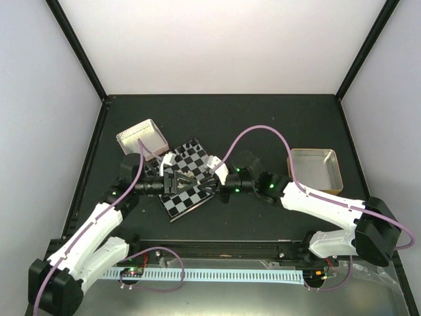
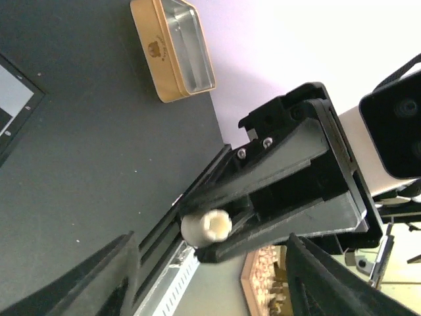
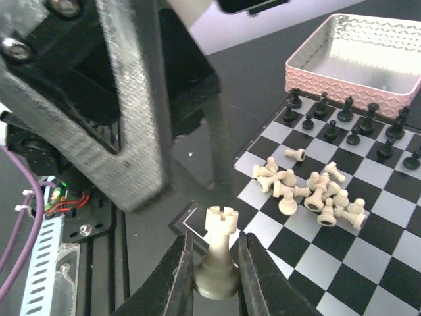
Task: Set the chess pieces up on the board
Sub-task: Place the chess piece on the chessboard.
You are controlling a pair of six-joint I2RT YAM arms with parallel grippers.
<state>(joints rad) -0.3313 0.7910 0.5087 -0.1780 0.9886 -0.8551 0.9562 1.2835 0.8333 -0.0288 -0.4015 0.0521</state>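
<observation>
Top view, layout: the board [image 1: 187, 197] lies skewed on the dark table [image 1: 263, 118]. A pale tray [image 1: 131, 135] sits at its far-left corner and a gold tray [image 1: 316, 153] lies well apart to the right.
Top view, arms: the left gripper [image 1: 176, 179] and right gripper [image 1: 209, 176] meet close together over the board's middle. Their jaws, and anything between them, are too small to read here.
Left wrist view, own claw: its two dark fingers [image 2: 108, 283] stand wide apart at the bottom edge, released and touching nothing.
Left wrist view, opposite claw: the right gripper is seen side-on, slanting across the frame. The rook [image 2: 207, 227] pokes sideways from its tips, with only a stubby cream end showing.
Left wrist view, surroundings: the gold tray is at the top and a sliver of the board is at the left edge.
Right wrist view, own claw: it is clenched on the rook's foot, one finger on each side.
Right wrist view, rook: it is cream-white and upright, with a notched crown, a waisted stem and a wide foot. It is held up in the air between the grippers. It is clear of the surface.
Right wrist view, cream pieces [image 3: 309, 191]: they lie in a toppled heap on the board's middle squares, and no other view shows them.
Right wrist view, black pieces [image 3: 345, 122]: they stand in two rows along the far edge, beside the pale tray, which looks pink here.
Right wrist view, left gripper: it is a blurred dark bulk looming above the rook, with one thin finger just behind the crown.
</observation>
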